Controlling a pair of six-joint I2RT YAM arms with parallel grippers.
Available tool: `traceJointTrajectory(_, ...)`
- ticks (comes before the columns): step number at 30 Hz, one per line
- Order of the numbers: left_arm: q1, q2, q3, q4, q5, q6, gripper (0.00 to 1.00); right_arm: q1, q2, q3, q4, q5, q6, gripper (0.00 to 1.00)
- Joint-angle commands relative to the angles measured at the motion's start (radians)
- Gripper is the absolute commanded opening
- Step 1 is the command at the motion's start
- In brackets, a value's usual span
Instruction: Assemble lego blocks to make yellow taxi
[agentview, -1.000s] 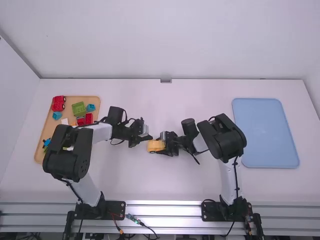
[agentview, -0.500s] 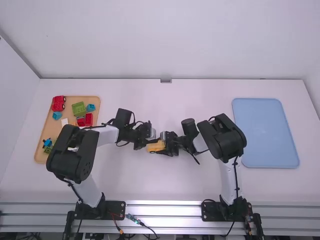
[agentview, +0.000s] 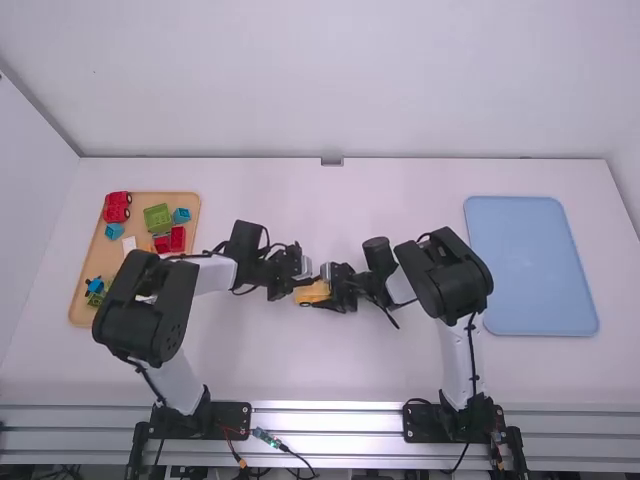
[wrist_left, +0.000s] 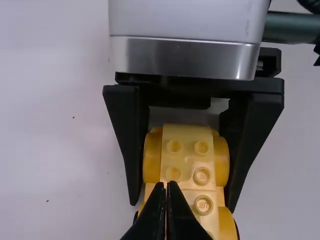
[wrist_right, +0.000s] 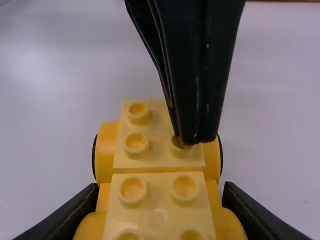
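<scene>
Near the table's middle, the yellow toy car (agentview: 311, 293) is held across its sides by my right gripper (agentview: 324, 290). My left gripper (agentview: 304, 281) is over the car's left end. In the left wrist view, my left gripper (wrist_left: 167, 184) is shut, its tips together above the studded top of the yellow car (wrist_left: 187, 157). Those tips meet a stud at the car's far end, or hover just over it; I cannot tell which. In the right wrist view, my right gripper (wrist_right: 159, 192) grips both sides of the yellow car (wrist_right: 159, 165).
At the far left lies a wooden tray (agentview: 90, 262) with red vehicles (agentview: 117, 207), a green block (agentview: 158, 218), blue blocks (agentview: 181, 215) and other small pieces. A light blue tray (agentview: 530, 265) rests at the right.
The left gripper has moved right, from beside the yellow car to over its left end, staying nearly still in the last half second. The right arm and the car have kept their place.
</scene>
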Motion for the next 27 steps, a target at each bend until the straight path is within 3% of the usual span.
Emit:
traceJointTrajectory(1,0.004,0.006,-0.05,0.001,-0.053,-0.035,0.02,-0.002,0.019,-0.016,-0.016,0.084,-0.027,0.54)
traceJointTrajectory(15,-0.005,0.006,-0.158,0.068,-0.051,-0.023,0.02,-0.002,0.019,0.012,-0.022,0.087,0.026,0.52)
traceJointTrajectory(27,-0.005,0.006,-0.28,0.223,-0.061,-0.031,0.02,-0.016,0.019,0.029,-0.029,0.092,0.052,0.53)
